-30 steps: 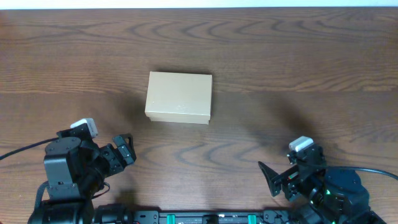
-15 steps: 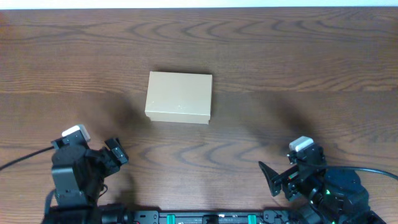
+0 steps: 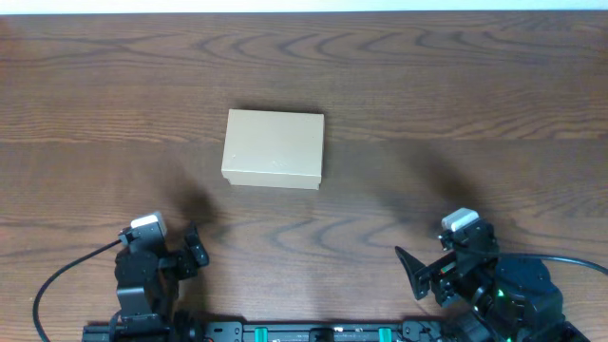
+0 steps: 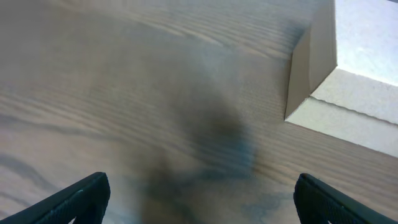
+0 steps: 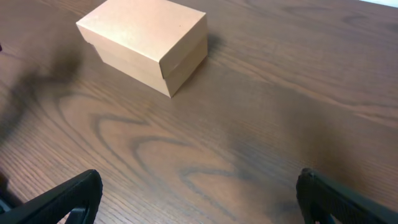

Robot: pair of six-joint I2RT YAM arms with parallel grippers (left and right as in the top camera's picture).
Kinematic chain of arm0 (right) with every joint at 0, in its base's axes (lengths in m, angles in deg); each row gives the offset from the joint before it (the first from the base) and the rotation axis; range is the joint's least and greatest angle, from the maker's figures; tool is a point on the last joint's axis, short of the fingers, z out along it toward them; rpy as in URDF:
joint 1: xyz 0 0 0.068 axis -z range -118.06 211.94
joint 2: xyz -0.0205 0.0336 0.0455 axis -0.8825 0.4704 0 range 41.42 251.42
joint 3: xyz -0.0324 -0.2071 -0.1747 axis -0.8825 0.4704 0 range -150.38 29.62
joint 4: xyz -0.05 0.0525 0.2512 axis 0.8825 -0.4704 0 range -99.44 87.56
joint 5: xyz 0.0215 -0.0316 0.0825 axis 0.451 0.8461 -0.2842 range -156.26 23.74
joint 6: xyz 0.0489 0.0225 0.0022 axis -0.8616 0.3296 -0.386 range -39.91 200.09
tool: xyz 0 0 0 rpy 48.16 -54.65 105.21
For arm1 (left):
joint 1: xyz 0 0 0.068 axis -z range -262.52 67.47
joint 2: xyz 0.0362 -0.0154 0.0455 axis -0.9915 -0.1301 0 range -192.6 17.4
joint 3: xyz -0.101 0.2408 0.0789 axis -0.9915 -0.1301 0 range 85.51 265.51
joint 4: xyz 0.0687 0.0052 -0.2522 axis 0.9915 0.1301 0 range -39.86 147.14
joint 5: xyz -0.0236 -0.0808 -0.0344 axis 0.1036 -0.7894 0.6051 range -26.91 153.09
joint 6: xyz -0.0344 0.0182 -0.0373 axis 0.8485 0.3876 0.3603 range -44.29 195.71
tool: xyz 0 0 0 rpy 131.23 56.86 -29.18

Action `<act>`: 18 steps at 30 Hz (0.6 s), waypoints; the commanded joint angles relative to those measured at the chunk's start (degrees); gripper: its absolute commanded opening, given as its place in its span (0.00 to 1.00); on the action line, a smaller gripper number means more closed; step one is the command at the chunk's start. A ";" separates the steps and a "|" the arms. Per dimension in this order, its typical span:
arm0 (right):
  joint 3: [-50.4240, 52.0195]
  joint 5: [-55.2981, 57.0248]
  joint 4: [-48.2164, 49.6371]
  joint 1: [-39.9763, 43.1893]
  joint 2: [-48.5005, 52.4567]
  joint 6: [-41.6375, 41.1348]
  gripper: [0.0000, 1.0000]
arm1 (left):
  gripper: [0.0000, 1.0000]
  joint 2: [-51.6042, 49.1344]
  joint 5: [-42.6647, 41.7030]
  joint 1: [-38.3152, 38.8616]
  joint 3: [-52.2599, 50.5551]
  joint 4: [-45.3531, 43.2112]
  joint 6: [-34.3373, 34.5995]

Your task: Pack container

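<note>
The container (image 3: 274,148) is a tan cardboard box with its lift-off lid on, lying on the wooden table (image 3: 456,85) left of the middle. It also shows in the right wrist view (image 5: 146,40) and, as one corner, in the left wrist view (image 4: 339,81). My left gripper (image 3: 194,250) sits at the front left edge, open and empty, well short of the box. In its own view (image 4: 200,198) its fingers stand wide apart over bare wood. My right gripper (image 3: 414,273) rests at the front right, open and empty; its own view (image 5: 200,199) shows both fingers far apart.
The table's front edge carries the arm bases and a black rail (image 3: 304,332). A black cable (image 3: 57,277) loops from the left arm. Dark wood surrounds the box on all sides.
My left arm has drawn back toward the front edge and turned, its gripper now lower in the overhead view. The box and the right arm have not moved.
</note>
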 commanded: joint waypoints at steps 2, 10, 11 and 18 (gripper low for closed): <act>0.15 0.26 -0.04 0.31 -0.17 -0.76 0.99 | 0.95 2.21 0.09 -0.13 -1.42 -0.22 -8.24; 0.15 0.26 -0.04 0.31 -0.17 -0.76 0.99 | 0.95 6.08 1.14 -0.13 -6.80 -0.31 -9.14; 0.15 0.26 -0.04 0.31 -0.17 -0.76 0.99 | 0.95 6.03 1.11 -0.13 -7.58 -0.28 -8.44; 0.15 0.26 -0.04 0.31 -0.17 -0.76 0.99 | 0.95 6.03 0.85 -0.13 -7.85 -0.09 -9.79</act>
